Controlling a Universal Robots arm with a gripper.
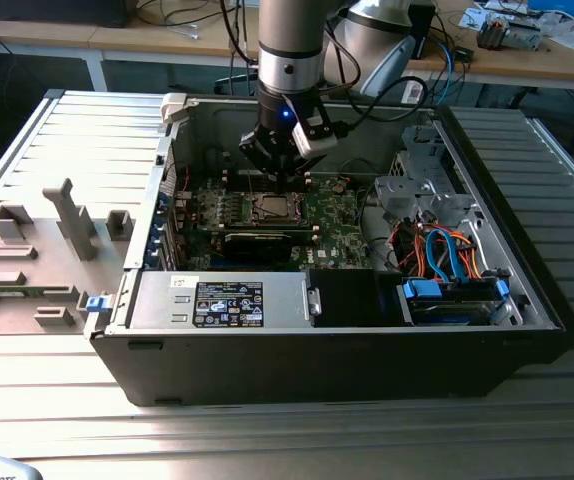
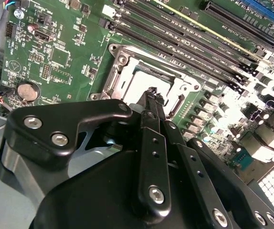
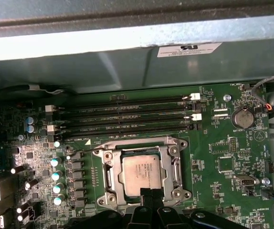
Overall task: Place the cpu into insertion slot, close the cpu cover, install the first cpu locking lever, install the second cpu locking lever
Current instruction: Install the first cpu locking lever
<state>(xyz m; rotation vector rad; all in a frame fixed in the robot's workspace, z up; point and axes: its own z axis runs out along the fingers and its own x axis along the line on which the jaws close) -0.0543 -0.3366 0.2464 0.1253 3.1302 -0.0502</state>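
The cpu (image 3: 144, 172) lies flat in the insertion slot (image 1: 277, 207) on the green motherboard (image 1: 335, 215), its silver-grey top showing. The cpu cover (image 3: 137, 144), a silvery frame, lies down around the chip, which shows through its window. My gripper (image 3: 149, 192) hangs just over the socket's edge with its thin black fingers pressed together and nothing between them. In the second wrist view the gripper (image 2: 152, 91) points down at the bright cpu (image 2: 136, 80) and the cpu cover (image 2: 127, 61). Whether the tips touch the socket I cannot tell. In the exterior view the gripper (image 1: 279, 172) is inside the open computer case.
Long black memory slots (image 3: 127, 114) run beside the socket, with a coin battery (image 3: 242, 117) nearby. The case wall (image 3: 127, 62) stands close behind. A silver-grey power supply (image 1: 229, 303), a drive bay and blue and orange cables (image 1: 447, 250) fill the case. A grey fixture plate (image 1: 37, 250) lies at the exterior view's left.
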